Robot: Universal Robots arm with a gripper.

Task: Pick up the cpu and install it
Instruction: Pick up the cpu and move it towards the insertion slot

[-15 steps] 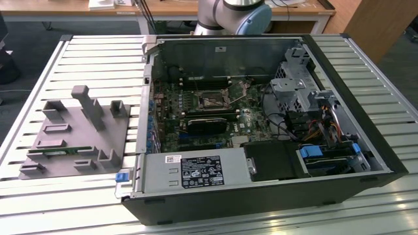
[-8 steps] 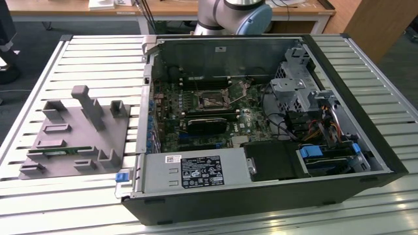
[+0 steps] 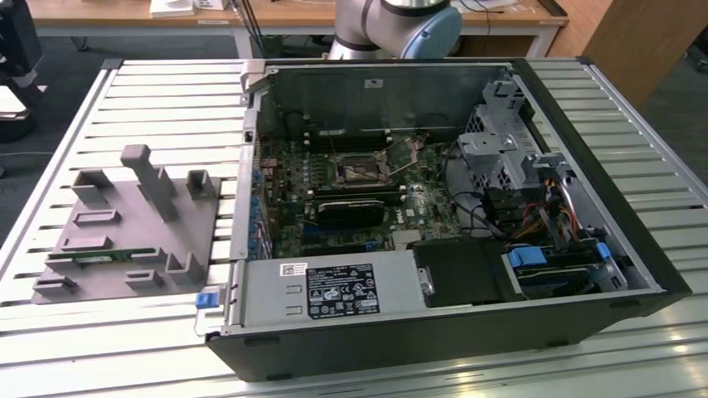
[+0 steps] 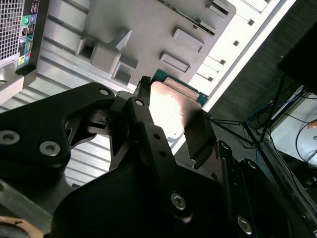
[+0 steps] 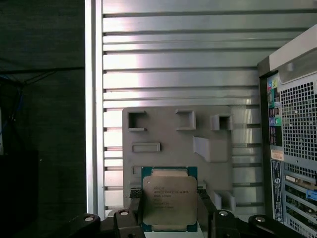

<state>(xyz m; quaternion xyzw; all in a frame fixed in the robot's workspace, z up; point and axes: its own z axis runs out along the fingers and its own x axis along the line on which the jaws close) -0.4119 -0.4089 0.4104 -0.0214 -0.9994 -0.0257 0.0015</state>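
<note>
Cpu [image 5: 168,201] goes into the open computer case [image 3: 652,274] on the exterior view's right, with the grey tray [image 3: 111,191] just beside it on the left. The gripper [image 5: 169,208] pinches 2 opposite edges of the cpu, flat over the tray. The socket [image 3: 360,172] lies off sideways, inside the case.
</note>
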